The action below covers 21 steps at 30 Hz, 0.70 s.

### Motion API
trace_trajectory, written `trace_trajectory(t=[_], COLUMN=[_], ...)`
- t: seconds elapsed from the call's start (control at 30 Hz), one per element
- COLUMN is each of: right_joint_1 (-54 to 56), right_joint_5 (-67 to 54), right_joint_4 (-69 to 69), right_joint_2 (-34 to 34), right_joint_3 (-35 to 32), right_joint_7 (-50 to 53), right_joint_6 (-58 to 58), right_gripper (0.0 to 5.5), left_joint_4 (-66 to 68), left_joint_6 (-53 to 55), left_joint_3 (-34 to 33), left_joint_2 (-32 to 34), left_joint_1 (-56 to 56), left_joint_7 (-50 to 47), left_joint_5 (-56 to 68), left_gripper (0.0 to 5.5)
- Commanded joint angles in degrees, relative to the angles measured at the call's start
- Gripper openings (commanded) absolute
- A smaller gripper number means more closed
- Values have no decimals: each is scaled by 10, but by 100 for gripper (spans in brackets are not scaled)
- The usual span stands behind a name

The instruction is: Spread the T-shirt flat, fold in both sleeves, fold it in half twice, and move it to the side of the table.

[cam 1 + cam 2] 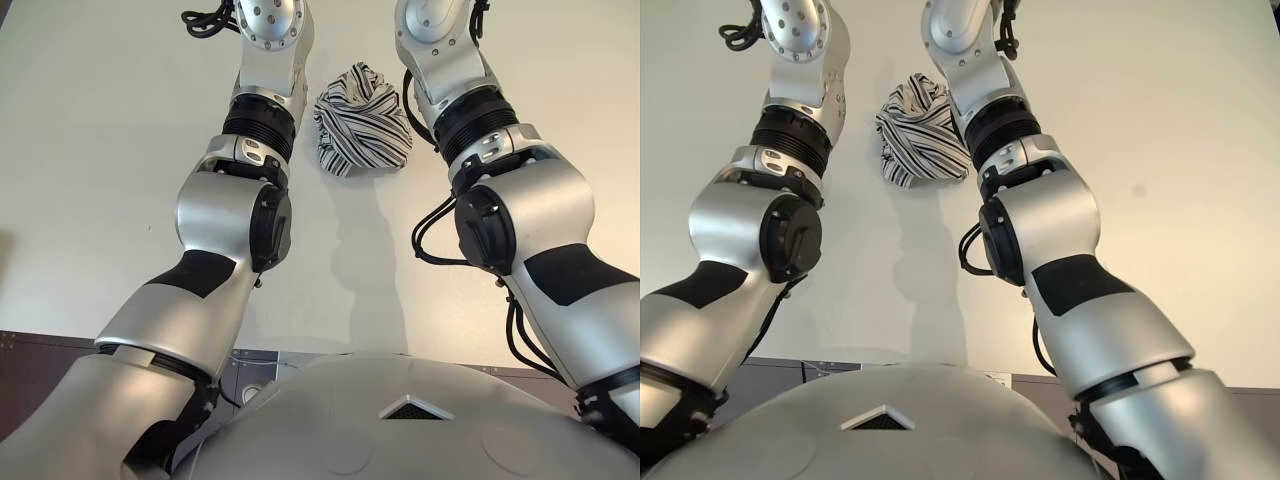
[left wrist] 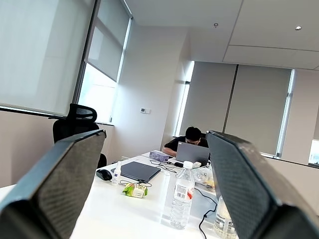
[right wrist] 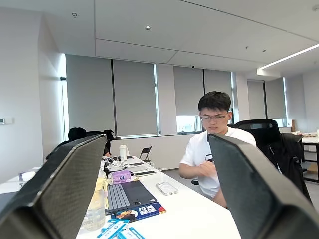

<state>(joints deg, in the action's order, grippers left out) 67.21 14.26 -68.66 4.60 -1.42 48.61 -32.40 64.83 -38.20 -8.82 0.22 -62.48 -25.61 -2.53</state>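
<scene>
Nearest, on the plain white table (image 1: 100, 150): black-and-white striped fabric T-shirt (image 1: 362, 120), balled up mid-table between the two silver forearms. Not spread, nothing folded. Sleeves, collar and hem impossible to pick out in the wad. One edge of the wad covered by the right forearm in the right eye view. Can't tell contact with either arm.

On the left gripper (image 2: 157, 194): black textured fingers (image 2: 55, 184) spread wide, nothing between them. Same on the right gripper (image 3: 159, 194): fingers (image 3: 259, 194) wide apart, nothing held. Both aimed out at the room, not down at the shirt.

Containers past the left gripper: clear plastic water bottle with white cap (image 2: 183, 201), upright on a long white desk (image 2: 129, 209), fill level hard to judge. Just beside it a second clear bottle (image 2: 223, 224), mostly hidden behind a finger and cut by the frame edge. Farther along: green-yellow packet (image 2: 133, 189), closed dark grey laptop (image 2: 139, 171), black mouse (image 2: 104, 174).

Past the right gripper: clear bottle or glass (image 3: 94, 211), half hidden behind a finger, contents unclear. Beyond it: dark keyboard (image 3: 122, 195), phone lying flat (image 3: 167, 188), small purple box (image 3: 121, 175), white cylindrical tumbler (image 3: 123, 152), contents not visible.
</scene>
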Motion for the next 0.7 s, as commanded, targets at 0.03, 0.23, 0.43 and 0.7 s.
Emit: trace_trajectory(t=[0.03, 0.23, 0.43, 0.7], right_joint_1=[-5, -234, -192, -194], right_joint_5=[-53, -114, -164, -139], right_joint_4=[2, 279, 382, 395], right_joint_2=[3, -8, 7, -8], right_joint_3=[-23, -27, -26, -6], right_joint_7=[-116, -253, -322, -346], right_joint_6=[26, 73, 213, 289], right_gripper=[374, 374, 374, 374], left_joint_4=[-3, -398, -452, -461], left_joint_6=[54, 309, 446, 506], left_joint_3=[-7, 8, 46, 48], left_joint_2=[10, -14, 20, 26], left_joint_1=[8, 254, 200, 198], left_joint_7=[80, 195, 189, 170], left_joint_5=[29, 162, 112, 77], left_gripper=[375, 375, 375, 375])
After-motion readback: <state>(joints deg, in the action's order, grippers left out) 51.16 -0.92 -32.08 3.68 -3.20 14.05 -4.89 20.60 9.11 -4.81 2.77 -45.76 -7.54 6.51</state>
